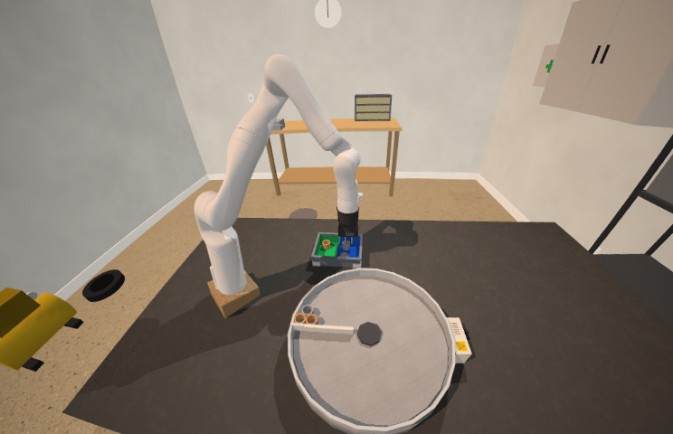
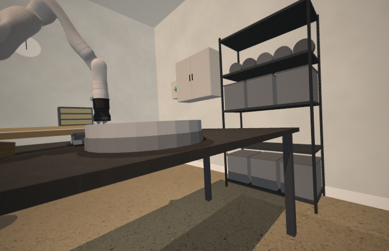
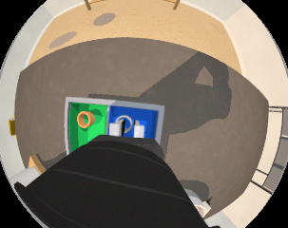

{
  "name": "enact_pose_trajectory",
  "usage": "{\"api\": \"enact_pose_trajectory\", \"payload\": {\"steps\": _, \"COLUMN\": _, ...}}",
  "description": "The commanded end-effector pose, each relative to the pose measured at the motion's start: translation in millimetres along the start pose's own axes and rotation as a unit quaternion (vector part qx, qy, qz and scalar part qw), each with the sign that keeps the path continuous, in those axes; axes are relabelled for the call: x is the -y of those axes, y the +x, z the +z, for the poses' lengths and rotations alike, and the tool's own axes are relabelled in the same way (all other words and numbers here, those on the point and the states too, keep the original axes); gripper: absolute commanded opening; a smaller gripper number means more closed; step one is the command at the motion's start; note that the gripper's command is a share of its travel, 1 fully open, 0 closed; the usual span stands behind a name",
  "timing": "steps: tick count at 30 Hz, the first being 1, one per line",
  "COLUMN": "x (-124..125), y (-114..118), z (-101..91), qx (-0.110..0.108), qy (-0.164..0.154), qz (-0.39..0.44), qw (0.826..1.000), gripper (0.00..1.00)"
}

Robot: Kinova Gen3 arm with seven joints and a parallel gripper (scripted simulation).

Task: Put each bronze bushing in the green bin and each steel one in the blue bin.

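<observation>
My gripper is partly open and empty, pointing down over the blue bin. A steel bushing is in that bin just below the fingertips, offset from the gap between them. A bronze bushing is in the green bin. On the turntable, one steel bushing and two bronze bushings, the left one and the right one, stand together near the rim.
A white bar on the turntable runs from the rim to the dark hub, beside the bushings. The turntable's raised rim lies close in front of the bins. A white labelled box adjoins its right side. The arm's wooden base is at left.
</observation>
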State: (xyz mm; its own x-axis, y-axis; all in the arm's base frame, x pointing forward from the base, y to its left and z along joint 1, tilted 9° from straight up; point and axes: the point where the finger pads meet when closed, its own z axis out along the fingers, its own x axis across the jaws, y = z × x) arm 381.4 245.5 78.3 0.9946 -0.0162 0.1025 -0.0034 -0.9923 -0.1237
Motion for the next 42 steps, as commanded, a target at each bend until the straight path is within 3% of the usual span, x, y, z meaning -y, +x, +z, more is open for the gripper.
{"api": "enact_pose_trajectory", "payload": {"steps": 1, "x": 1, "y": 1, "z": -2.1, "qx": -0.001, "qy": 0.002, "qz": -0.001, "qw": 1.000, "gripper": 0.42}}
{"api": "enact_pose_trajectory", "payload": {"steps": 8, "x": 1, "y": 1, "z": -2.1, "qx": -0.001, "qy": 0.002, "qz": -0.001, "qw": 1.000, "gripper": 0.42}}
{"api": "enact_pose_trajectory", "payload": {"steps": 13, "x": 1, "y": 1, "z": -50.5, "qx": -0.001, "qy": 0.002, "qz": -0.001, "qw": 1.000, "gripper": 0.42}}
{"api": "enact_pose_trajectory", "payload": {"steps": 19, "x": 1, "y": 0, "z": -60.2, "qx": -0.001, "qy": 0.002, "qz": -0.001, "qw": 1.000, "gripper": 0.42}}
{"api": "enact_pose_trajectory", "payload": {"steps": 23, "x": 1, "y": 0, "z": -99.0, "qx": -0.001, "qy": 0.002, "qz": -0.001, "qw": 1.000, "gripper": 0.42}}
{"api": "enact_pose_trajectory", "payload": {"steps": 42, "x": 0, "y": 1, "z": -98.1, "qx": -0.001, "qy": 0.000, "qz": 0.001, "qw": 1.000, "gripper": 0.42}}
